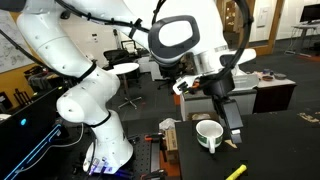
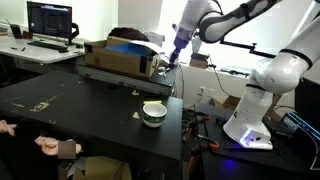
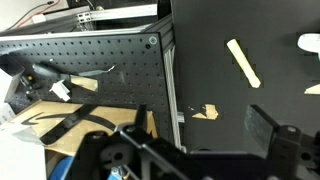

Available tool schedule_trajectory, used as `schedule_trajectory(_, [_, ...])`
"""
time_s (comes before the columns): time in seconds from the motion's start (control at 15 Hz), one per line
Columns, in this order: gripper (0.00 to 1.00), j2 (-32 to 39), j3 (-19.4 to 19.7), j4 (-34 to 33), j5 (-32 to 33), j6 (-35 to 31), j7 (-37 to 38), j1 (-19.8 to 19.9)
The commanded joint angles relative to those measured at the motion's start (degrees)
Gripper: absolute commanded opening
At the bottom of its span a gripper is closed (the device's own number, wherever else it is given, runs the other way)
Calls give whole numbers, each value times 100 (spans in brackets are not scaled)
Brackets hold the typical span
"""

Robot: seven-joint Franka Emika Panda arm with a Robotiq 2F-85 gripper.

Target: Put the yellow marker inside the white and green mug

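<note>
Quick heads up on the grab: your pincer [image 3: 200,135] is spread wide with nothing in it. The wrist view shows both fingers well apart at the bottom of the frame, and in an exterior view the pincer [image 1: 236,140] hangs above the desk [image 1: 285,150], just beside the white and green mug [image 1: 208,135].

The yellow marker [image 3: 243,62] lies flat on the black desk, diagonal in the wrist view. It's off to the mug's side, near the mug but not touching it. In an exterior view it's the bright stick [image 1: 236,172] at the very bottom of the frame. Don't mix it up with the tan scrap [image 3: 206,112] sitting closer to the pincer.

Handling-wise, I'd guess it's very light, stiff plastic, so it won't need much squeeze. The trouble is the barrel looks smooth and round, so it could roll or squirt out if you pinch it off-centre.

I'd turn the wrist so the fingers close across the barrel, not along it, and grab around mid-length so it doesn't droop. It sits low on the desk, so you'll need to come right down. The mug looks wide-mouthed, but tipping the marker end-down is probably the safest drop.
</note>
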State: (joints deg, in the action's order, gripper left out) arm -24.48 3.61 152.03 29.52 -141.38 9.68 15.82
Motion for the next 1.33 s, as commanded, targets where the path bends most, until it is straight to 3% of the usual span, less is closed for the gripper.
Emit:
schedule_trajectory(0.0, [100, 557, 336, -195, -56, -630, -782, -18])
schedule_trajectory(0.27, [100, 1099, 705, -423, -752, -679, -2167, -343])
schedule_trajectory(0.53, [100, 1527, 733, -729, -1096, -533, -3083, -530])
schedule_trajectory(0.8, [100, 2034, 659, -1056, -1090, -603, -3408, -625])
schedule_trajectory(1.27, [100, 2879, 362, -1628, -1330, -545, -3349, -885])
